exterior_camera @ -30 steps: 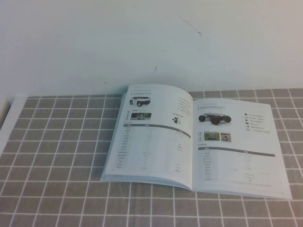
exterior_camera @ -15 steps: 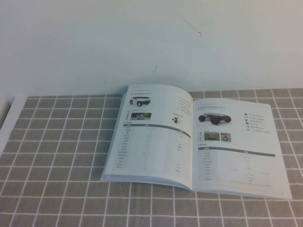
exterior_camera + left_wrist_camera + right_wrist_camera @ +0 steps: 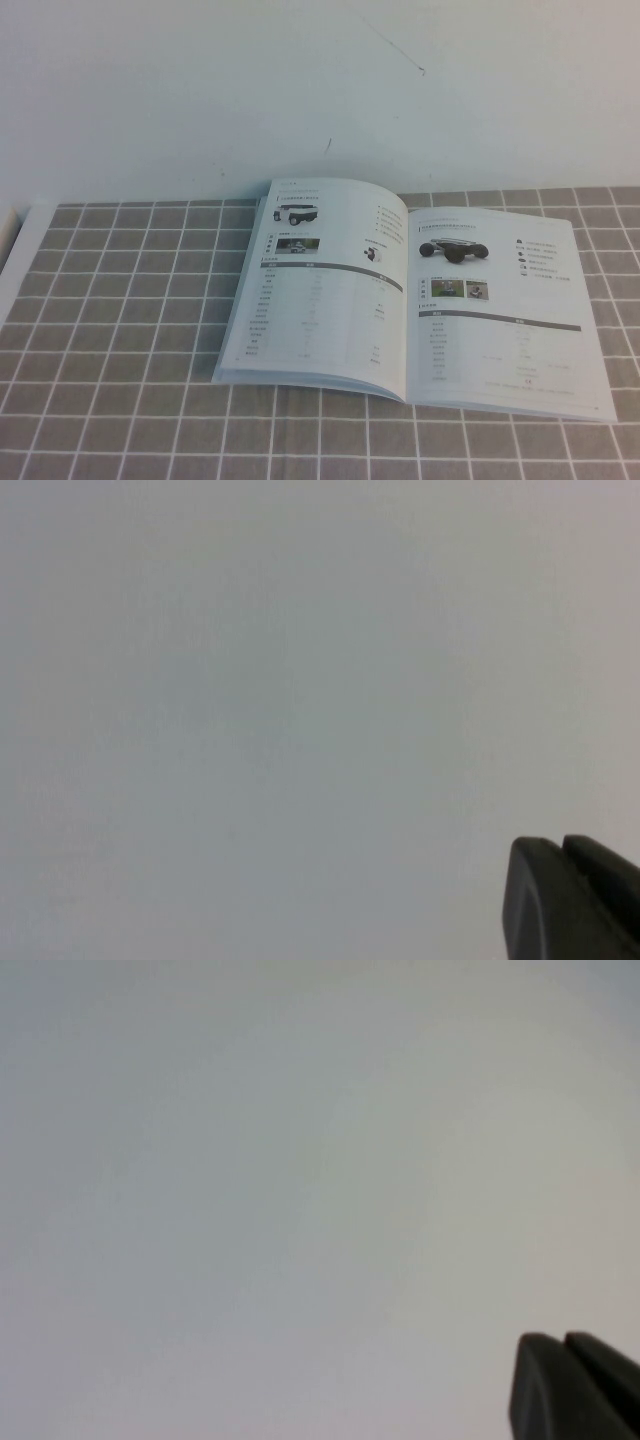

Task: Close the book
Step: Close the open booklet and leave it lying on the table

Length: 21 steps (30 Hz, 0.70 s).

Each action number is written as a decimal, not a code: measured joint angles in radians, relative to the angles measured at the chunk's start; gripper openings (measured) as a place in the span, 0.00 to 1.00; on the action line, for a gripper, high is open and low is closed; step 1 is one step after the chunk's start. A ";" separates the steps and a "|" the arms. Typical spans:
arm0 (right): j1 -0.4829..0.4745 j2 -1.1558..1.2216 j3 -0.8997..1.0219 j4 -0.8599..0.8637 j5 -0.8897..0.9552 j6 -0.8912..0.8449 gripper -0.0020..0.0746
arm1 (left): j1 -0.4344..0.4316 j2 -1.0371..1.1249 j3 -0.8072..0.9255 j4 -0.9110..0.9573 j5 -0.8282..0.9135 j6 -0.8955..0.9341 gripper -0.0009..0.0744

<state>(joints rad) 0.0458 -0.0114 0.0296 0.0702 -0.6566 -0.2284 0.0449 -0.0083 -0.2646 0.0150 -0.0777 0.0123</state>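
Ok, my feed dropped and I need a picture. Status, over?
Left gripper and right gripper both outside the high view, facing blank white. Book lying open on the checked cloth. Nothing lying on it.

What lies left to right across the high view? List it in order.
In order: white strip at the left edge → grey checked cloth → book's left page → book's right page. Neither the left gripper nor the right gripper appears there; each shows only as a dark tip in its own wrist view.

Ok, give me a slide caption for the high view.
Open book lies on the grey checked tablecloth before a white wall; left gripper and right gripper both outside this view.
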 joint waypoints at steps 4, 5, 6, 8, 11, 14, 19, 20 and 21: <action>0.000 0.000 -0.061 -0.083 0.209 0.000 0.02 | 0.000 0.068 -0.176 -0.015 0.180 -0.024 0.01; 0.000 0.000 -0.092 -0.100 0.286 0.000 0.02 | 0.000 0.097 -0.210 -0.032 0.226 -0.042 0.01; 0.000 0.000 -0.117 -0.108 0.349 0.000 0.02 | 0.000 0.131 -0.239 -0.061 0.271 -0.067 0.01; 0.000 0.000 -0.179 -0.118 0.508 0.000 0.02 | 0.000 0.194 -0.280 -0.153 0.352 -0.138 0.01; 0.000 0.000 -0.250 -0.123 0.716 0.009 0.02 | 0.000 0.300 -0.306 -0.369 0.441 -0.210 0.01; 0.000 0.000 -0.280 -0.114 0.889 0.020 0.02 | 0.000 0.415 -0.306 -0.610 0.516 -0.208 0.01; 0.000 0.052 -0.282 -0.039 1.015 0.021 0.02 | 0.000 0.586 -0.306 -0.892 0.527 -0.059 0.01; 0.000 0.068 -0.282 -0.020 1.017 0.022 0.02 | 0.000 0.610 -0.306 -0.945 0.525 -0.023 0.01; 0.000 0.078 -0.282 -0.002 1.017 0.022 0.02 | 0.000 0.642 -0.306 -1.015 0.525 0.027 0.01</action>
<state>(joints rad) 0.0458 0.0664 -0.2526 0.0678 0.3603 -0.2064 0.0449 0.6341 -0.5708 -1.0002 0.4470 0.0396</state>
